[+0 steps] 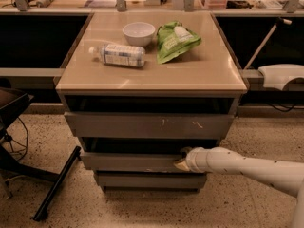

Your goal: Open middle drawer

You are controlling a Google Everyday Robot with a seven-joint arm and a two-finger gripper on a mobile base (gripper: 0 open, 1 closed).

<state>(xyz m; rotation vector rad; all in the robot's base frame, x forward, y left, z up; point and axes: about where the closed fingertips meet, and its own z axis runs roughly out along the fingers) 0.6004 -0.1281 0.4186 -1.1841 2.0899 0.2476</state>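
Observation:
The middle drawer (130, 161) is a plain grey flat front between a larger scratched front (147, 125) above and a smaller front (147, 180) below. A dark gap shows above it. My white arm (247, 167) reaches in from the lower right. My gripper (182, 161) sits at the right end of the middle drawer's front, at its top edge. Its tan fingertips (180, 165) touch the front.
The tan cabinet top (152, 75) holds a white bowl (138, 33), a plastic bottle lying on its side (119, 55) and a green bag (175, 42). A black stand leg (57, 184) lies on the speckled floor at the left. A white object (282, 75) sits at the right.

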